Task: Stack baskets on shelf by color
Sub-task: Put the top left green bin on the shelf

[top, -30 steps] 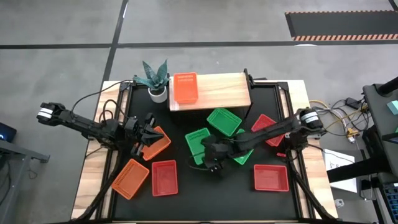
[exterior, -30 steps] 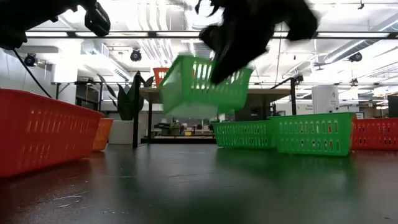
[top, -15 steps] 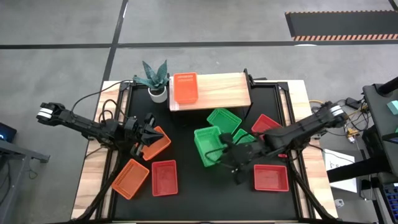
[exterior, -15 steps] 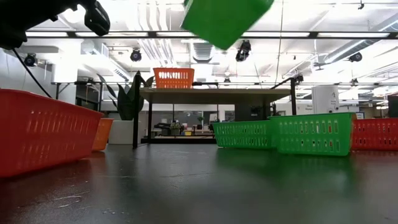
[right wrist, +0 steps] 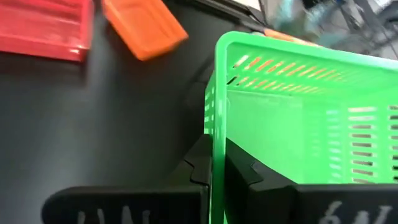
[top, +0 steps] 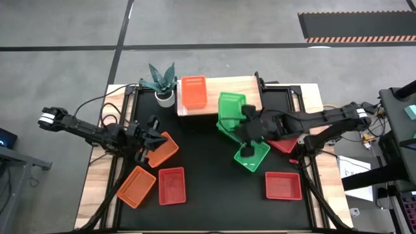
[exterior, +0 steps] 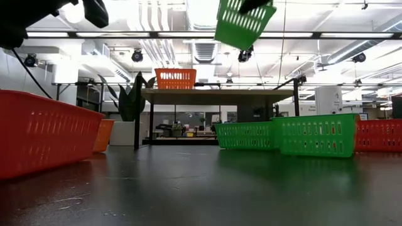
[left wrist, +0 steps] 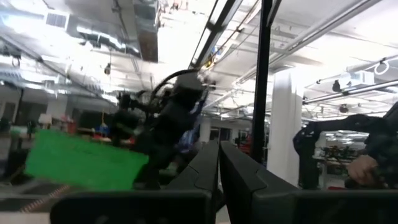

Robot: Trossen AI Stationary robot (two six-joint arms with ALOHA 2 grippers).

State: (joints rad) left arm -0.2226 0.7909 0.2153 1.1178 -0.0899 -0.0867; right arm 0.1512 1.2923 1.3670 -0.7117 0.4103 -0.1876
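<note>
A green basket (top: 230, 108) hangs tilted in the air over the shelf's near edge (top: 247, 104); my right gripper (top: 242, 123) is shut on it. It shows high up in the low view (exterior: 244, 24). One orange basket (top: 193, 91) sits on the light-wood shelf's left end. Two more green baskets (exterior: 248, 135) (exterior: 317, 134) rest on the table. My left gripper (top: 148, 140) is shut on nothing above an orange basket (top: 164, 149) at the table's left. My right gripper pinches one side wall of the green basket at its rim (right wrist: 216, 134), one finger inside the basket (right wrist: 245, 169) and one outside. The basket is lifted clear of the table and hangs tilted.
On the near half of the table lie an orange basket (top: 136, 186) and two red ones (top: 171, 185) (top: 283, 185). Another red one (top: 281, 144) lies partly under my right arm. A potted plant (top: 162, 83) stands left of the shelf.
My right gripper has risen and gone toward the table's far edge and the shelf, turning as it went. The green basket has come up off the table with it and now hangs high and tilted near the shelf.
</note>
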